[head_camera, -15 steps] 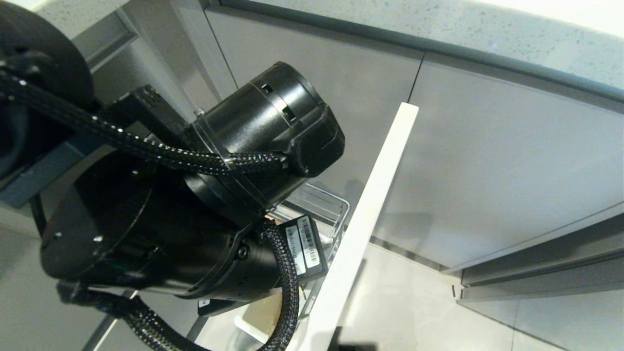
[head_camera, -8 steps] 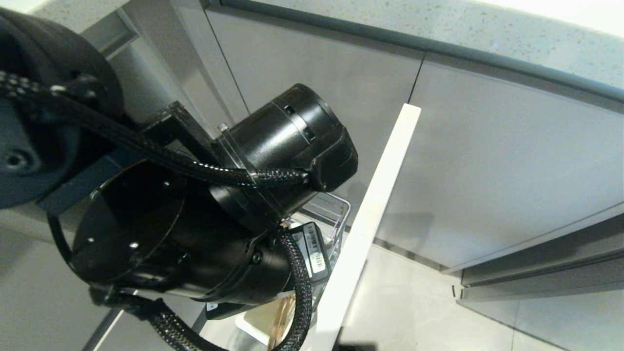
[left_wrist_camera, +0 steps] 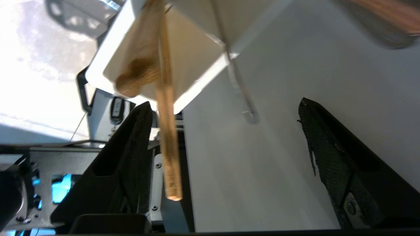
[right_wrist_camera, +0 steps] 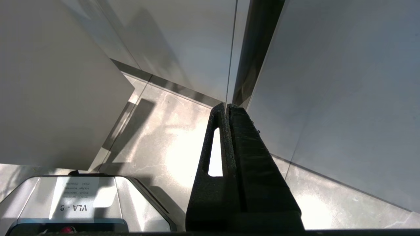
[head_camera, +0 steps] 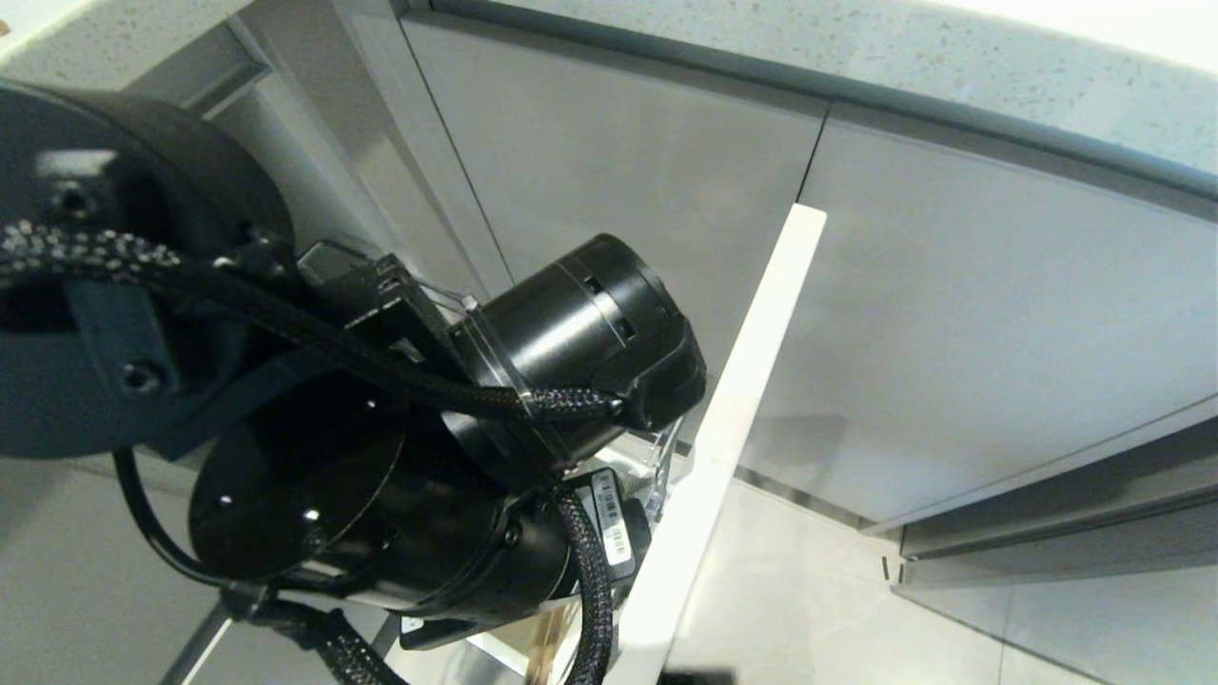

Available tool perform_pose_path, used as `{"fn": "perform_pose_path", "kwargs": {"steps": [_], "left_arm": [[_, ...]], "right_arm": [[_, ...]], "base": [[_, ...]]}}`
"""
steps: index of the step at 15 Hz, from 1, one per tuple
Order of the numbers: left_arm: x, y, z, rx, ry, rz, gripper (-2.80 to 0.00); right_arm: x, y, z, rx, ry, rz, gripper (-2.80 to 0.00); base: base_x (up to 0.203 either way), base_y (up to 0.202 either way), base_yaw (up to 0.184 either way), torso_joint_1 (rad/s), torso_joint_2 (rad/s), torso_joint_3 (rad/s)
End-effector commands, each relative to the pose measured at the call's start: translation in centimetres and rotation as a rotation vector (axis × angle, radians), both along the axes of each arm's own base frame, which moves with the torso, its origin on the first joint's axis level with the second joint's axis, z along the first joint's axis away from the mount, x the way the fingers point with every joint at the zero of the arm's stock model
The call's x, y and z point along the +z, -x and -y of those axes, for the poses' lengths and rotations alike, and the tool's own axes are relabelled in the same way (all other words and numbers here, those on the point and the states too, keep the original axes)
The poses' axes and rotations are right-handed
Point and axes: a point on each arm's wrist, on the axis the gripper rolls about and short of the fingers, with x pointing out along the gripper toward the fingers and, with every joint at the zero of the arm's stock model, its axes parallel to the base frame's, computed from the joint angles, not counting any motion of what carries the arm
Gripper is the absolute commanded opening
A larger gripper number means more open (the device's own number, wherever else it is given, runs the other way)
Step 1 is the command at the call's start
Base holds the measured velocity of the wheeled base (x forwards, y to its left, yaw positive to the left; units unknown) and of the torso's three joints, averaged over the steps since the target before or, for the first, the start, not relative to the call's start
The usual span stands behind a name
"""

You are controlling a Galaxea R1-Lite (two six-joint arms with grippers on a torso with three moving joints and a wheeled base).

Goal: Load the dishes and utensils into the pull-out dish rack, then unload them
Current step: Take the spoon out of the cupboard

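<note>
**Two chopsticks in the utensil tub, left fingers spread apart**

Two thin wooden chopsticks (left_wrist_camera: 165, 108) stand in the white utensil tub (left_wrist_camera: 203, 70) of the pull-out dish rack (head_camera: 666, 447). Left wrist view: their lower ends sit inside the tub, their upper ends stick out past its rim toward the camera. One stick reads clearly along its length; the other is blurred near the tub's inner wall. A thin silvery rod (left_wrist_camera: 239, 88), possibly a rack wire or the spoon handle, runs beside the tub; cannot tell which.

Left gripper (left_wrist_camera: 226, 131): fingers released and standing wide, one black finger (left_wrist_camera: 131, 147) just beside the chopsticks, the other well apart on the far side. Nothing is held between them. Whether the near finger touches the sticks cannot be told.

Head view: the left arm (head_camera: 400, 457) fills most of the left half, reaching down over the rack. Only a corner of chrome wire shows behind the arm, next to the rack's pale front panel (head_camera: 733, 409), which stands out from the grey cabinet fronts (head_camera: 952, 333). A sliver of the white tub and a light-brown stick end show at the lower edge under the arm. Speckled countertop (head_camera: 856, 57) runs across the top.

Right gripper (right_wrist_camera: 226, 111): fingers pressed together, empty, pointing at the grey cabinet doors above the tiled floor (right_wrist_camera: 170, 137). Parked low, away from the rack. Plate and bowl do not show in any view.
</note>
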Motion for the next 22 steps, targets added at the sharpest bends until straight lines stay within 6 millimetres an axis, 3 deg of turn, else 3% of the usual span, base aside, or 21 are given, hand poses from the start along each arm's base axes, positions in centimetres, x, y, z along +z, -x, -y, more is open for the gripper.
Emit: {"fn": "perform_pose_path", "kwargs": {"steps": [1, 22], "left_arm": [[-0.3, 0.1, -0.2, 0.015, -0.012, -0.009, 0.0], [-0.9, -1.0, -0.1, 0.054, 0.033, -0.011, 0.0]], "right_arm": [[0.0, 0.0, 0.0, 0.0, 0.0, -0.002, -2.8], [0.0, 0.0, 0.0, 0.0, 0.0, -0.002, -2.8]], "base": [[0.0, 0.0, 0.0, 0.0, 0.0, 0.0], [0.0, 0.0, 0.0, 0.0, 0.0, 0.0]]}}
